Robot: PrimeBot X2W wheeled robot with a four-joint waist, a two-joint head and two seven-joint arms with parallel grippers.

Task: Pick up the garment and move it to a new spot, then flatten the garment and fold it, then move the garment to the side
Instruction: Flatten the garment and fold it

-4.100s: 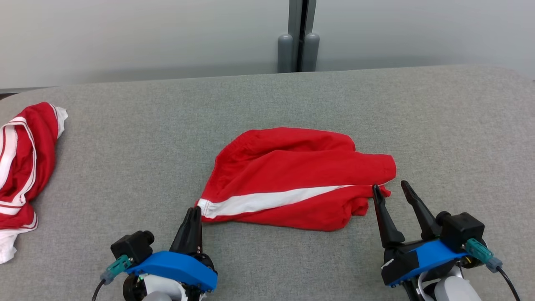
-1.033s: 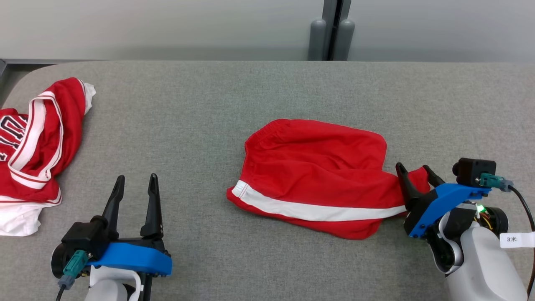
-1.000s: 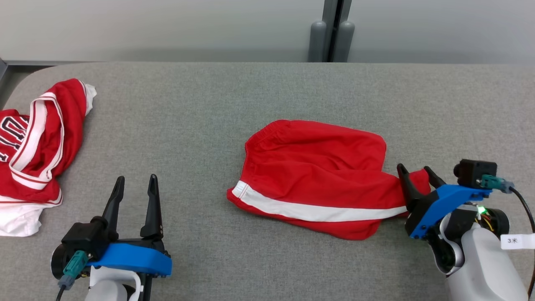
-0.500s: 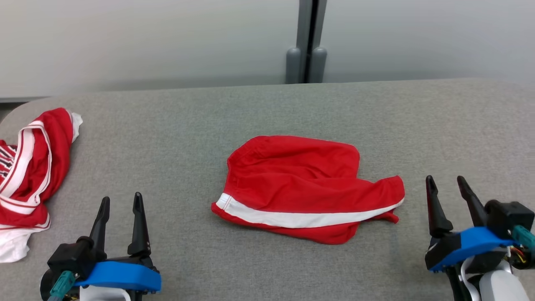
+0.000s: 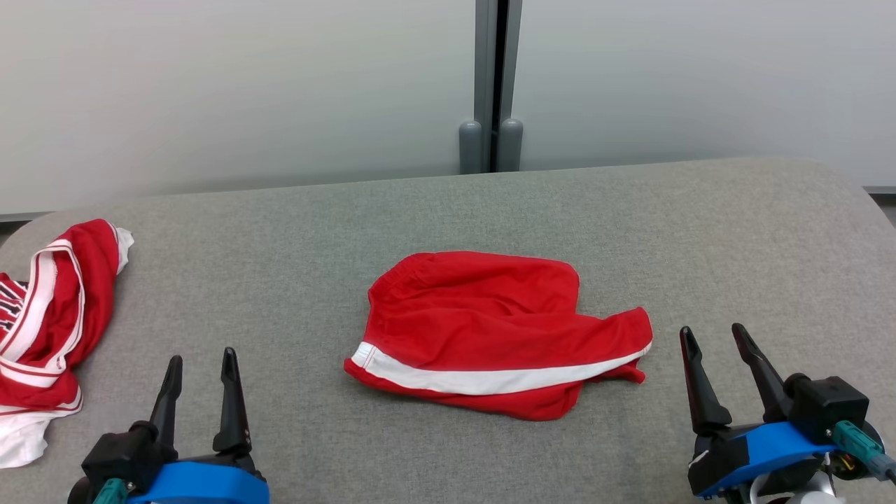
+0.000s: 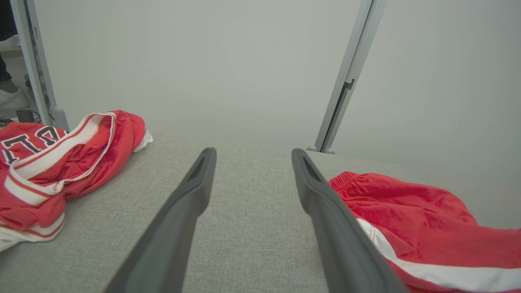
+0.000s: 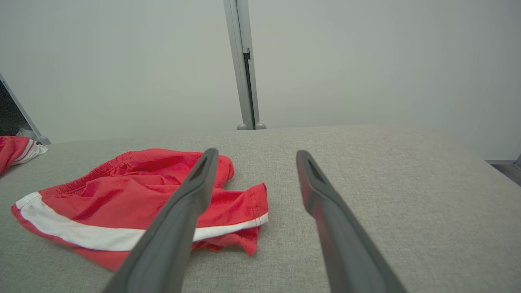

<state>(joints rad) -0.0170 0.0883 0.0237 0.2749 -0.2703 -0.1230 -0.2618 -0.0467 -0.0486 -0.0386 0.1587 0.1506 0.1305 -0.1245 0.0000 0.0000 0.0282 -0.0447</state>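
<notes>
Lying crumpled near the middle of the grey counter (image 5: pixel 280 231), the red shorts (image 5: pixel 483 329) have their elastic waistband toward the far left and a white stripe along the near side. Their right end is bunched over itself, so the leg openings are hard to tell apart. A small red flap at the near right corner is partly tucked underneath.

Both sets of jaws stand apart and hold nothing. The left jaws sit at the near left, well apart from the shorts, their two dark fingers (image 5: pixel 227 399) pointing away over bare counter. The blue mount (image 5: pixel 203 483) behind them is cut off by the bottom edge. The right jaws sit at the near right, their fingers (image 5: pixel 696 392) near the shorts' right end with a gap of bare counter between.

In the left wrist view one finger (image 6: pixel 338 228) covers the near left edge of the shorts (image 6: pixel 407 211), and the picture's edge cuts off their right part. In the right wrist view a finger (image 7: pixel 179 219) crosses in front of the shorts (image 7: pixel 101 199), hiding a strip of the stripe.

A red-and-white jersey (image 5: pixel 49 315) is heaped at the counter's left end and cut off by the picture's edge. Dark letters show on the jersey (image 6: pixel 101 154) in the left wrist view, but they are folded over and cannot be read. A grey post (image 5: pixel 491 70) rises behind the far edge.
</notes>
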